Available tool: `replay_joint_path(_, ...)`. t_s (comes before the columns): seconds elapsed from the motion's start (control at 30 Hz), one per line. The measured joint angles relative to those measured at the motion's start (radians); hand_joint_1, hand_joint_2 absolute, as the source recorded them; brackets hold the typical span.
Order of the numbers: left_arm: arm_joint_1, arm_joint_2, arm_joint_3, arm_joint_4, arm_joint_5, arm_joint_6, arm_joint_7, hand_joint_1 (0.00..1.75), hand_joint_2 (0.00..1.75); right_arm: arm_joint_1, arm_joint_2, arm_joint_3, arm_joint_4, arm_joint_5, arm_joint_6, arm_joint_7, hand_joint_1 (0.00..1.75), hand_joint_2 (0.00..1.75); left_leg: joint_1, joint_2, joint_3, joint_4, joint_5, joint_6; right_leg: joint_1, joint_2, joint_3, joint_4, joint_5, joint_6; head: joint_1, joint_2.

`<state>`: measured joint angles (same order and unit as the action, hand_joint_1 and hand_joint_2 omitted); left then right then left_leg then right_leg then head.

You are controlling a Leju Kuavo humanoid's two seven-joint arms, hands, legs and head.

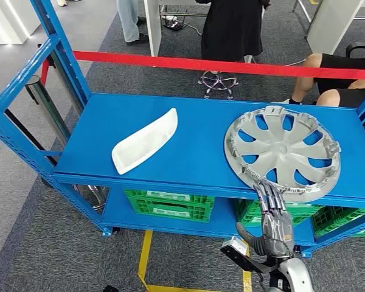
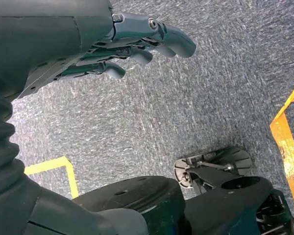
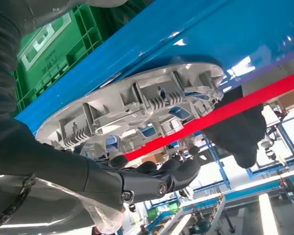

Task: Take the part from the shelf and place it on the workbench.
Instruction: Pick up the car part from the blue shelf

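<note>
2 parts on blue shelf [image 1: 204,137] — hubcap [image 1: 281,152] overhangs front edge. Right hand [image 1: 273,222] fingers extended over rim, not yet closed; left hand [image 2: 138,41] loosely curled, empty. Risk — hubcap tips off edge if nudged.

1. Blue metal shelf rack [image 1: 199,143], flat top deck, angled blue uprights at its left end.
2. On the top deck, toward the left end: white elongated curved plastic part [image 1: 145,141], lying flat, set diagonally, its near end close to the deck's front edge.
3. On the top deck, toward the right end: silver-grey round plastic wheel cover [image 1: 282,151] with spoke cutouts. Its near rim overhangs the deck's front edge.
4. Lower deck [image 1: 171,222]: green plastic crates [image 1: 169,204] side by side, along the front edge.
5. Rack stands on grey carpet floor [image 1: 42,243] with yellow tape lines [image 1: 145,255].
</note>
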<state>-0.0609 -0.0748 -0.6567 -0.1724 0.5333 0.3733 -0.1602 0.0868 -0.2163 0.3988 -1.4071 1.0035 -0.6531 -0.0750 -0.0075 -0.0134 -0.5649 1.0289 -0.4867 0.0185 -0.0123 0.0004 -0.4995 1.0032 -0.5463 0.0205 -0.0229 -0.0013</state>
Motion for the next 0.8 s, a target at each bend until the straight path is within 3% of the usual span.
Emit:
replay_joint_path(0.33,-0.002,0.000,-0.011,0.000,-0.006,-0.012,0.010,0.00,1.75,-0.042,-0.014,-0.076,0.017,0.111,0.037,0.088,0.00,1.75,0.000,0.000,0.000,0.000,0.000,0.000,0.000,0.000,-0.002,0.000,0.000,0.000,0.000,0.000)
replay_joint_path(0.57,-0.004,0.001,-0.023,0.000,-0.016,-0.019,0.008,0.00,1.75,-0.051,-0.038,-0.163,0.017,0.173,0.138,0.162,0.00,1.75,-0.001,0.000,0.000,0.001,0.000,0.000,-0.001,0.000,0.000,0.000,0.001,0.001,0.000,0.000)
replay_joint_path(0.8,0.009,0.016,-0.055,0.001,-0.045,-0.051,-0.030,0.00,1.75,0.014,-0.088,-0.272,0.003,0.181,0.192,0.220,0.00,1.75,-0.001,0.000,-0.001,0.001,-0.001,0.001,-0.001,0.000,0.000,0.000,0.000,0.002,0.000,0.000)
